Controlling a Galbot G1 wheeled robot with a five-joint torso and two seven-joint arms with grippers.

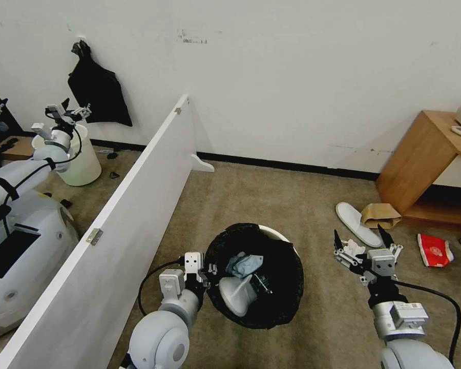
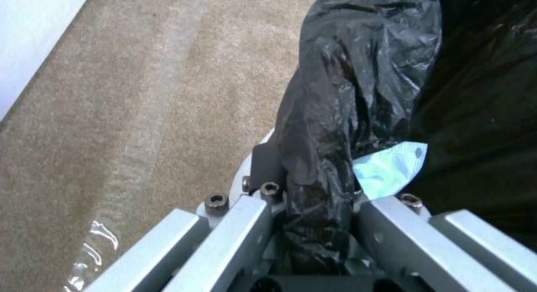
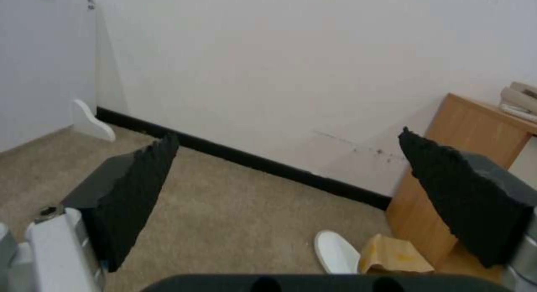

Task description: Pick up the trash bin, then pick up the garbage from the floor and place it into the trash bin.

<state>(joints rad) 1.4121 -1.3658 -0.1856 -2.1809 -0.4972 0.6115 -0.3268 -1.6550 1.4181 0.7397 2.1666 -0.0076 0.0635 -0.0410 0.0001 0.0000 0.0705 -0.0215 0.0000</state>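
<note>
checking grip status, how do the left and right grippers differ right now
The left gripper is shut on the trash bin at its bag-covered rim; the right gripper is open and holds nothing. The left sits at the bin, the right above the carpet near the white slipper. Both reach forward, low.

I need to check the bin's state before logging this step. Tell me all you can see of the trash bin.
The trash bin is small and round, its white plastic rim peeking out at the far side, lined with a crinkled black bag folded over the edge. It tilts, mouth facing up toward the head camera, above the carpet beside the white partition. Inside lie a light-blue tissue and a white object. The left gripper is shut on its near-left rim, fingers pinching bag and rim together.
</note>
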